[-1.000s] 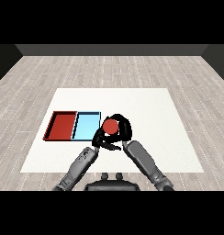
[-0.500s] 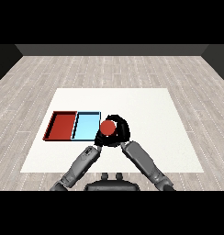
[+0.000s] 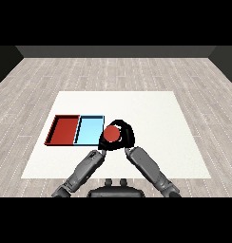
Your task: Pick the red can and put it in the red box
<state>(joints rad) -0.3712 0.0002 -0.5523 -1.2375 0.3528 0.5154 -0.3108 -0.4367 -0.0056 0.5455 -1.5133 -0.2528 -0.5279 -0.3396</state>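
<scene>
The red can (image 3: 111,134) is held above the white table (image 3: 151,114), just right of the light blue tray (image 3: 89,129). My right hand (image 3: 127,136) is curled round the can from the right and behind, and only the can's round red top shows. Left of the blue tray lies the red tray (image 3: 64,129), with nothing in it. Little of my left hand (image 3: 101,144) shows; it sits low beside the can, at the blue tray's near right corner.
The two trays lie side by side on the table's left half. Both grey forearms (image 3: 146,166) come in from the bottom and meet near the can. Bare white table stretches to the right and to the back.
My right hand has carried the red can a little to the left and nearer to me, toward the blue tray's right edge. The left hand has moved a little to the right, in against the can.
</scene>
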